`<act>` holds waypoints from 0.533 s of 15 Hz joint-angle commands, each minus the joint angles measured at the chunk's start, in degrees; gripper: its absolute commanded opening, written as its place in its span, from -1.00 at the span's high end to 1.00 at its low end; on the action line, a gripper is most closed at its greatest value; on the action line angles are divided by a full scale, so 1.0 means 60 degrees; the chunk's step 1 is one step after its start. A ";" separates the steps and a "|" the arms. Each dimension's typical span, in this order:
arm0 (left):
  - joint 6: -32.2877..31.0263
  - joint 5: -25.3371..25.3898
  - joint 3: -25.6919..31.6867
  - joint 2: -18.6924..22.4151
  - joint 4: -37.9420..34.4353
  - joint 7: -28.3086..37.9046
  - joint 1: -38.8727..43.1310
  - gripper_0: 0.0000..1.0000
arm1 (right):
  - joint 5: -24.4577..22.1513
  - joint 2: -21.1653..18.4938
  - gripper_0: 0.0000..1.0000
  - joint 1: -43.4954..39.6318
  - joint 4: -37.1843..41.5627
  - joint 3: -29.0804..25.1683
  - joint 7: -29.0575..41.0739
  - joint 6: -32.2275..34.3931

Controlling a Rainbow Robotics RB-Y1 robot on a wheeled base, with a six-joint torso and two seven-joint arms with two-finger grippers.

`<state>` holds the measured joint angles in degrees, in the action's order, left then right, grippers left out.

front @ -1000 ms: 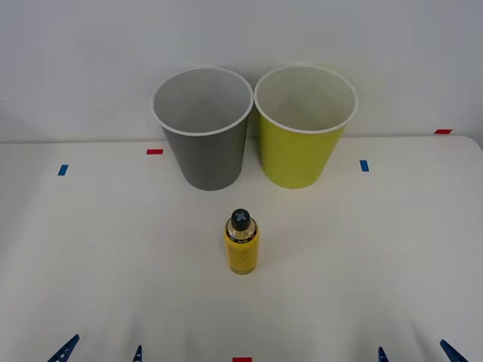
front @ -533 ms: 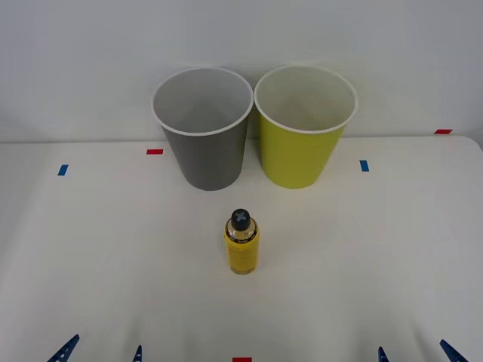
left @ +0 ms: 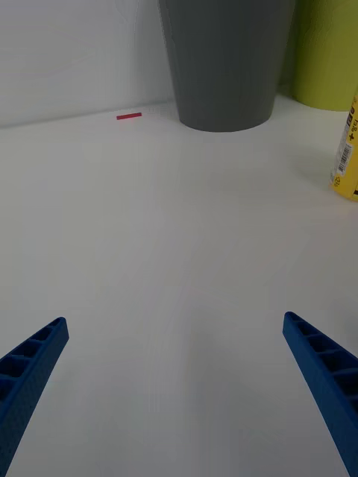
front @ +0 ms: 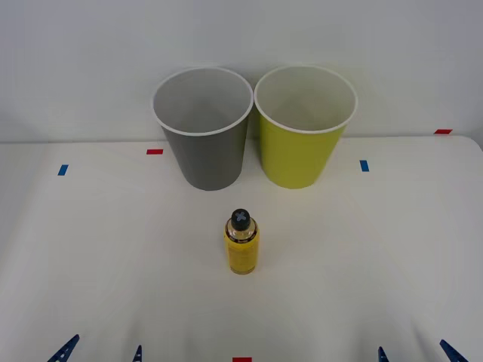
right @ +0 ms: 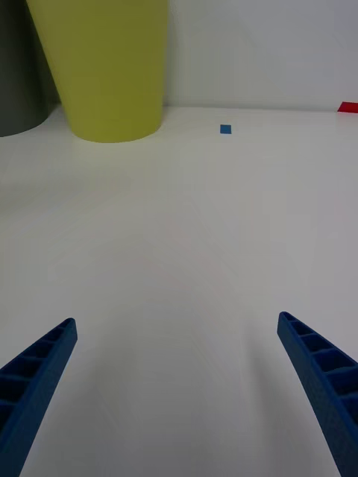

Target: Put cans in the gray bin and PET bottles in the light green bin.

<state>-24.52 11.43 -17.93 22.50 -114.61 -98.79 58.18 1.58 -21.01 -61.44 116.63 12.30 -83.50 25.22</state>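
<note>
pet bottle [left: 346,160] cut off at left-wrist edge.

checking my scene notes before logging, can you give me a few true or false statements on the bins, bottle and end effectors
1. The PET bottle stands upright on the table. True.
2. The bottle is inside the light green bin. False: it stands in front of both bins.
3. The gray bin is left of the light green bin. True.
4. The left end effector grips the bottle. False: it is open, holding nothing.
5. The right end effector is shut. False: it is open.
</note>
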 commanded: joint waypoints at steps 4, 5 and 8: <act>0.0000 0.0000 0.0000 0.0000 0.0000 0.0000 0.0000 -1.00 | 0.0000 0.0000 -0.87 0.0000 0.0000 0.0000 0.0000 0.0000; 0.0000 0.0000 0.0000 0.0000 0.0000 0.0000 0.0000 -1.00 | 0.0000 0.0000 -0.86 0.0000 0.0000 0.0000 0.0000 0.0000; 0.0000 0.0000 0.0000 0.0000 0.0000 0.0000 0.0000 -1.00 | 0.0000 0.0000 -0.87 0.0000 0.0000 0.0000 0.0000 0.0000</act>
<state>-24.52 11.43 -17.93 22.50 -114.61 -98.79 58.18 1.58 -21.01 -61.44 116.63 12.30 -83.50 25.22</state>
